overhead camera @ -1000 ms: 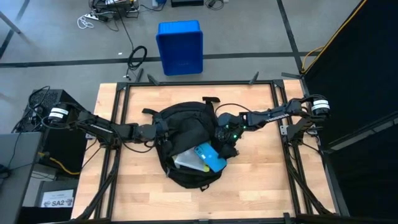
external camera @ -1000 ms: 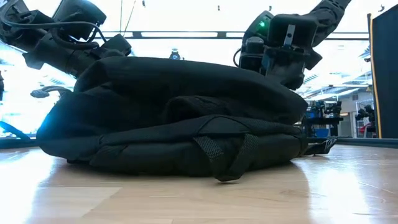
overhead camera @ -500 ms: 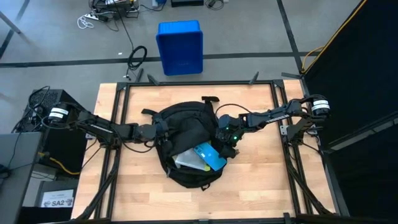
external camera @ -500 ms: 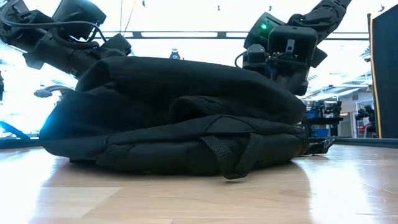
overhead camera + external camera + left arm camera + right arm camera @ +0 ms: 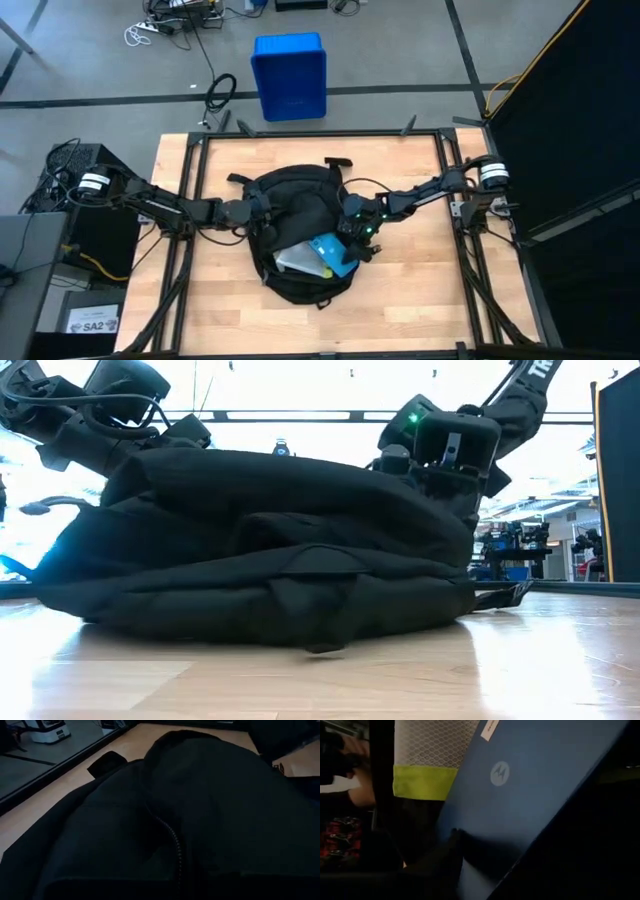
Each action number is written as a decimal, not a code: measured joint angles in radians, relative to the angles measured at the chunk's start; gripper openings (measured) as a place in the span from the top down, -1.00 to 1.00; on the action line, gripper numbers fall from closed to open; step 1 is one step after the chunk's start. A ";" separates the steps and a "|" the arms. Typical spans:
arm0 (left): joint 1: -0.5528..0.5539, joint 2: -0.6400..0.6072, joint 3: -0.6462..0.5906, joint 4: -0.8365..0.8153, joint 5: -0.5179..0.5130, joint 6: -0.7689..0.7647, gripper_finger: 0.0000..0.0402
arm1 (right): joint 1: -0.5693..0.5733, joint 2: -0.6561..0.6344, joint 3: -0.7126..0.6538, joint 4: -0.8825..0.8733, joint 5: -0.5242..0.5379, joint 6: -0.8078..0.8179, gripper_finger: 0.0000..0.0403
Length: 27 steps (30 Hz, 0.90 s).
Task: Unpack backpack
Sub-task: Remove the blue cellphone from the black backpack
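The black backpack [image 5: 295,205] lies flat on the middle of the wooden table, its opening toward the near right. In the opening lie a blue box [image 5: 332,256] with a round logo [image 5: 499,773] and a grey mesh item [image 5: 430,750] with a yellow-green band. My right gripper [image 5: 352,240] reaches down into the opening from the right, open, with one finger [image 5: 445,865] over the box's face; whether it touches the box, I cannot tell. My left gripper [image 5: 262,217] is shut at the backpack's left upper side [image 5: 150,460]. My left gripper is shut on the backpack's fabric at its left upper side [image 5: 268,212], coming level from the table's left. The gripper and the fabric hide the place of contact. The fabric rises to a peak under the gripper, and the rest of the backpack lies on the table.
A blue plastic bin [image 5: 289,75] stands on the floor beyond the table's far edge. Black frame rails [image 5: 190,200] run along the table's left and right sides. Bare wood [image 5: 420,290] lies right of and nearer than the backpack.
My right gripper has gone down and toward the table's left, deeper into the backpack's opening and onto the blue box. The backpack has slid a little toward the left and sagged lower on its right side.
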 joint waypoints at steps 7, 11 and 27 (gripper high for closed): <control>0.000 0.000 0.000 0.002 -0.003 -0.001 1.00 | -0.015 -0.047 -0.001 0.018 -0.041 0.001 0.91; 0.000 0.000 0.000 0.002 -0.004 -0.002 1.00 | -0.012 -0.107 -0.005 -0.005 -0.019 -0.003 0.95; 0.000 0.000 0.000 -0.007 -0.003 -0.001 1.00 | 0.069 -0.509 -0.002 -0.316 0.295 -0.077 0.99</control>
